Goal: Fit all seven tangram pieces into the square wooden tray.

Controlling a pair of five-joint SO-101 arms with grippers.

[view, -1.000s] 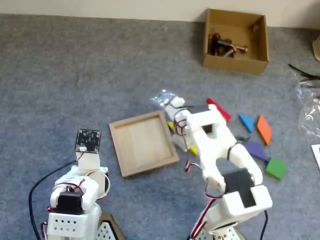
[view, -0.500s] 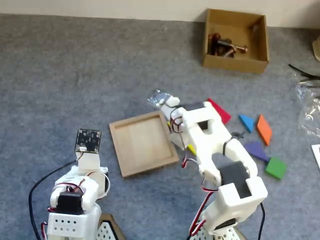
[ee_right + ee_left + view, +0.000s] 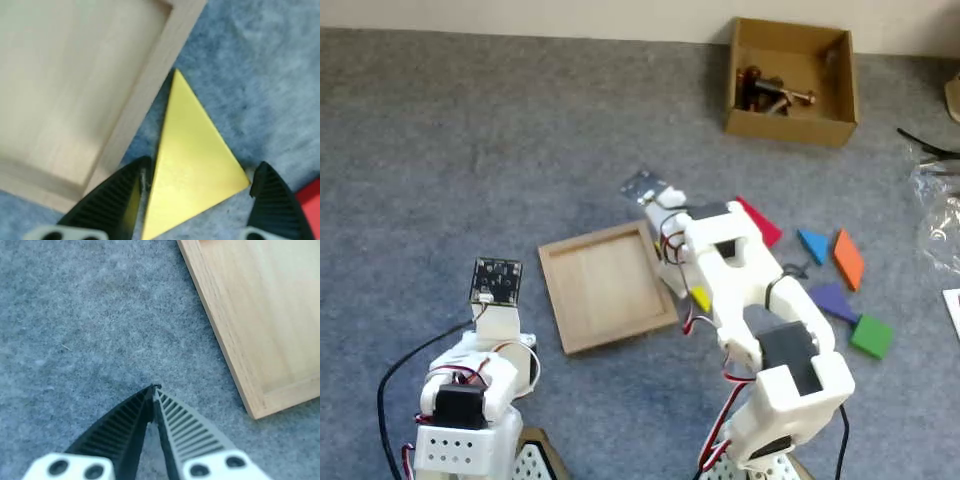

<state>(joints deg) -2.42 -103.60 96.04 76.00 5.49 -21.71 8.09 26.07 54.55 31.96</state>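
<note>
Finger detail comes from the wrist views; layout comes from the high view. In the right wrist view we see the right fingers [image 3: 116, 197] spread to the width of the yellow triangle [image 3: 192, 160] and set against it on both sides, grasping it. The triangle is flat, smooth and matt. Its tip farthest from the fingers reaches the rim of the wooden tray [image 3: 75, 75], which lies just beside one finger. A corner of the red piece [image 3: 310, 200] shows just outside the other finger. In the high view the right arm [image 3: 750, 290] lies over these fingers and most of the triangle.

In the left wrist view we see the left fingers [image 3: 185, 432] clenched with nothing between them. They are two tapered blades with ribbed inner faces, meeting at the tips over the bench [image 3: 75, 315]. A corner of the tray lies ahead of the tips and off to one side, near but apart. The tray is pale wood with visible grain, a raised rim and a flat floor. The bench is covered in grey, fibrous cloth.

The high view adds the wider layout. The left arm [image 3: 480, 385] is folded back near the bench edge. On the side of the right fingers away from the tray, and well apart from them, lie the blue triangle [image 3: 811, 245], orange parallelogram [image 3: 848, 258], purple piece [image 3: 833, 300] and green square [image 3: 872, 336], all flat on the bench. An open cardboard box [image 3: 785, 128] stands far beyond the fingers.
</note>
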